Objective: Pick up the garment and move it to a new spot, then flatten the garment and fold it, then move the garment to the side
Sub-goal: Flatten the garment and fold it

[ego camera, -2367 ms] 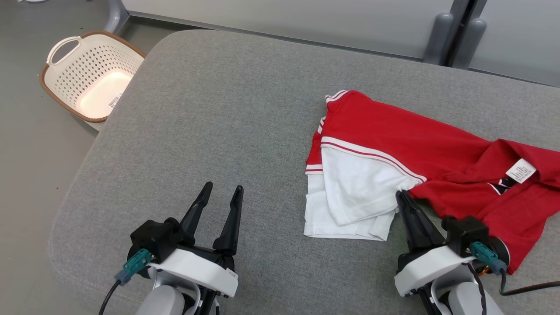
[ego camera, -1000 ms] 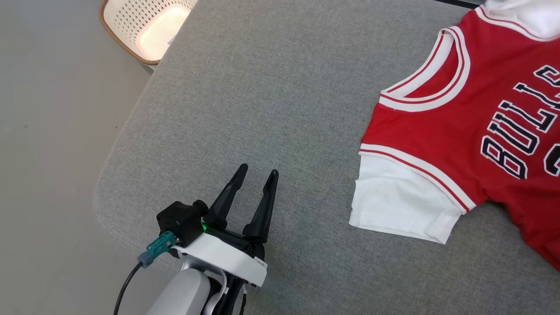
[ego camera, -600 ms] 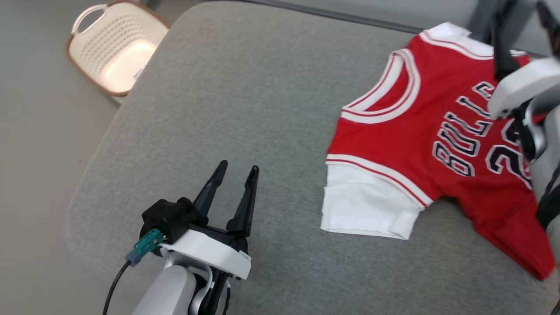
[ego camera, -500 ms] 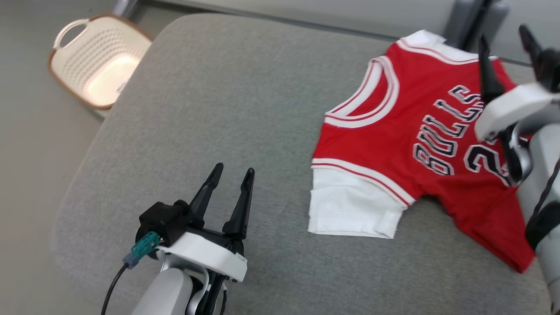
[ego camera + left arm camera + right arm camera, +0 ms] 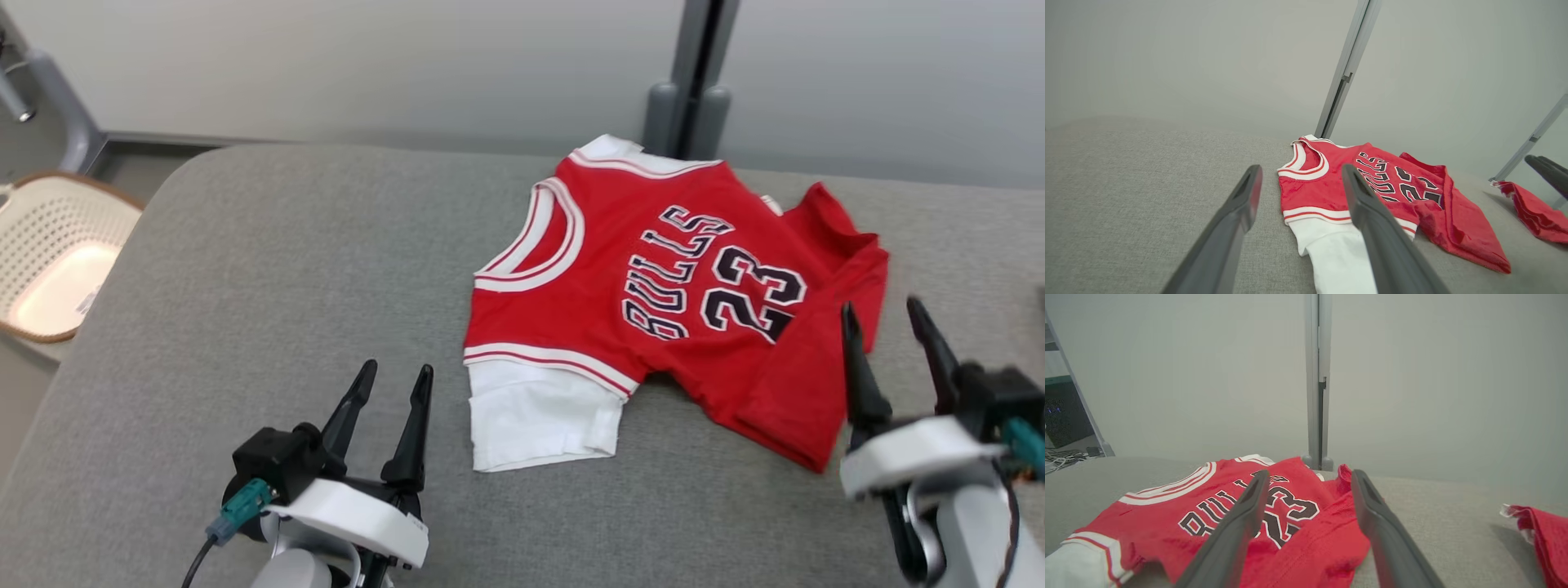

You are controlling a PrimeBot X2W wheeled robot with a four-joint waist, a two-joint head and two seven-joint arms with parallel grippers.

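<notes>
Grey cushion [image 5: 286, 269] bears red garment [image 5: 653, 327] numbered 23.

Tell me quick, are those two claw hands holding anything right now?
Left gripper: open, holding nothing.
Right gripper: open, holding nothing, fingers near the red-and-white basketball jersey.

left claw [image 5: 397, 367]: fingers apart | right claw [image 5: 880, 304]: fingers apart
</notes>
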